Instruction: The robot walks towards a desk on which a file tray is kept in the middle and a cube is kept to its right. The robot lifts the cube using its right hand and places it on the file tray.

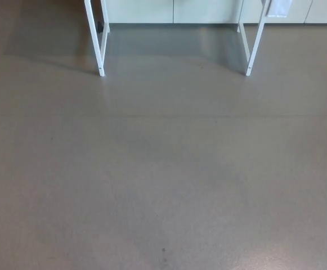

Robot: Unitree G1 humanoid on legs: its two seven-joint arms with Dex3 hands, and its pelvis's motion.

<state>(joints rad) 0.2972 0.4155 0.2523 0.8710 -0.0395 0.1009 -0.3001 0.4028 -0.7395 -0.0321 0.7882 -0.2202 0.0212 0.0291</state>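
Observation:
Only the lower part of the desk shows in the head view: its white left legs [97, 39] and white right legs [254, 42] stand on the floor at the top of the picture. The desk top, the file tray and the cube lie outside the picture. Neither of my hands appears.
Grey floor [163, 169] stretches from the picture's bottom up to the desk legs. Behind the legs runs a pale wall or cabinet front [174, 10]. A white object [280, 7] hangs at the top right beside the right legs.

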